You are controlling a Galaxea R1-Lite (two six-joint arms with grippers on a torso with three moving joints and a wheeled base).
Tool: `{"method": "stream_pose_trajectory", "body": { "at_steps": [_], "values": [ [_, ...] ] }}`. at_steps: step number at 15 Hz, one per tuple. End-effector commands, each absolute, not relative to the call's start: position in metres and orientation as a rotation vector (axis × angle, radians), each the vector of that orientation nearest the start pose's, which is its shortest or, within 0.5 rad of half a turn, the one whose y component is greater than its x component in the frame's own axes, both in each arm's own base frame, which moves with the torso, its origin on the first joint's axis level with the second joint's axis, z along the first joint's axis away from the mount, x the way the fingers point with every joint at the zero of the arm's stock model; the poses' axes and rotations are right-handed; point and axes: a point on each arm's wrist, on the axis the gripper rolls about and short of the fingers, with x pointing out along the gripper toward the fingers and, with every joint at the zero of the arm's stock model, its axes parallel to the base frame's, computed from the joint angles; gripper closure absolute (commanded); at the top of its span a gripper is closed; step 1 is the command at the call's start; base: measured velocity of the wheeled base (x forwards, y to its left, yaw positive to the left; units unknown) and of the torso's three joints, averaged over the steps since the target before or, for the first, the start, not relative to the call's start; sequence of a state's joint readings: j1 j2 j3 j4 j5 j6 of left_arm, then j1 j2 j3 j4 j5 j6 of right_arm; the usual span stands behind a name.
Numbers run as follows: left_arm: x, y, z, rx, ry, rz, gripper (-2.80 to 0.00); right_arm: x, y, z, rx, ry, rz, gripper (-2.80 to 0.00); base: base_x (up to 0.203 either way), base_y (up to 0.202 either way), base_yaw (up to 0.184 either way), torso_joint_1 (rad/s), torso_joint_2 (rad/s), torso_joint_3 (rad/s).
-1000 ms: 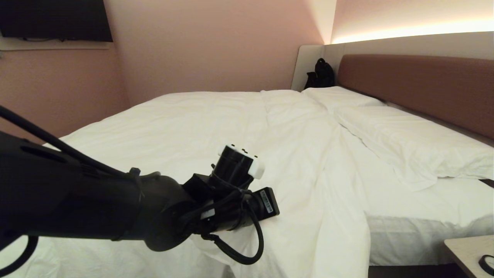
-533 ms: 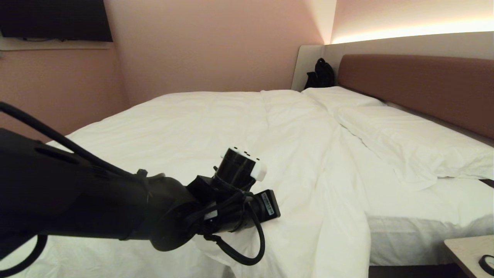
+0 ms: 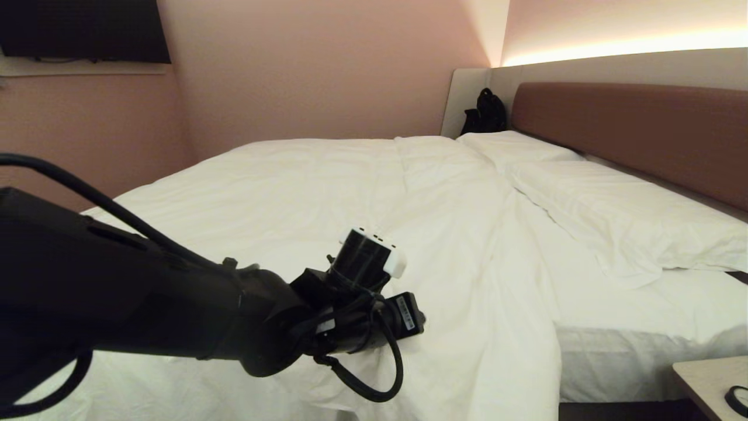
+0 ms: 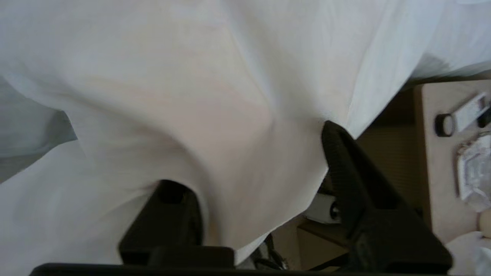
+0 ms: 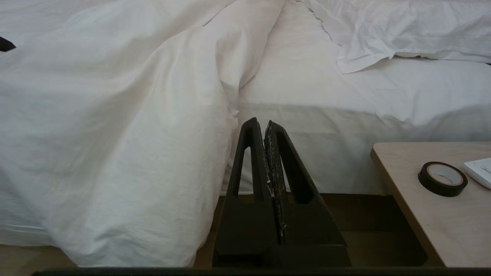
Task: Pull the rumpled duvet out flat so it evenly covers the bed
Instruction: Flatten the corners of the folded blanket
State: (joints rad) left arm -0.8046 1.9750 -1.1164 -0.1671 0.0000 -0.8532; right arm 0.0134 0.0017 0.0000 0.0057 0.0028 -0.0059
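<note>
Spreading jaws, left tool [image 4: 253, 165] straddles one duvet [image 3: 327, 193] fold at the bed [image 3: 631, 351] edge; right tool [image 5: 264, 126] pressed together; two pillows [image 3: 619, 210].

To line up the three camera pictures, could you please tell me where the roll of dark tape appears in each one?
Head view: the tape roll sits at the lower right corner, cut off by the edge, on the bedside table.
Left wrist view: a small dark ring on the table at the right edge, probably the same roll.
Right wrist view: lower right, on the table.
Shared landmark: the duvet edge hanging beside the table.
</note>
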Motion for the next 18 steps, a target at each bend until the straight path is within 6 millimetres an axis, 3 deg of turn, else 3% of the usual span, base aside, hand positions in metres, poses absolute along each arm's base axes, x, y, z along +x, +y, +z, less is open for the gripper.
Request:
{"method": "stream_pose_trajectory", "body": {
  "at_steps": [1, 7, 13, 15, 17, 18],
  "values": [
    [0.26, -0.262, 0.121, -0.446, 0.954, -0.404, -2.8, -0.023, 0.0, 0.075, -0.006, 0.008, 0.017, 0.0, 0.0, 0.0, 0.0, 0.0, 0.0, 0.0],
    [0.275, -0.219, 0.15, -0.297, 0.918, -0.308, -2.8, -0.023, 0.0, 0.075, -0.006, 0.008, 0.017, 0.0, 0.0, 0.0, 0.0, 0.0, 0.0, 0.0],
    [0.269, -0.16, 0.206, -0.228, 0.817, -0.24, -2.8, -0.023, 0.0, 0.075, -0.006, 0.008, 0.017, 0.0, 0.0, 0.0, 0.0, 0.0, 0.0, 0.0],
    [0.274, -0.143, 0.208, -0.205, 0.799, -0.217, -2.8, -0.023, 0.0, 0.075, -0.006, 0.008, 0.017, 0.0, 0.0, 0.0, 0.0, 0.0, 0.0, 0.0],
    [0.277, -0.139, 0.206, -0.188, 0.805, -0.224, -2.8, -0.023, 0.0, 0.075, -0.008, 0.008, 0.017, 0.0, 0.0, 0.0, 0.0, 0.0, 0.0, 0.0],
    [0.282, -0.13, 0.205, -0.192, 0.814, -0.237, -1.35, -0.023, 0.0, 0.075, -0.006, 0.008, 0.017, 0.0, 0.0, 0.0, 0.0, 0.0, 0.0, 0.0]
  ]
}}
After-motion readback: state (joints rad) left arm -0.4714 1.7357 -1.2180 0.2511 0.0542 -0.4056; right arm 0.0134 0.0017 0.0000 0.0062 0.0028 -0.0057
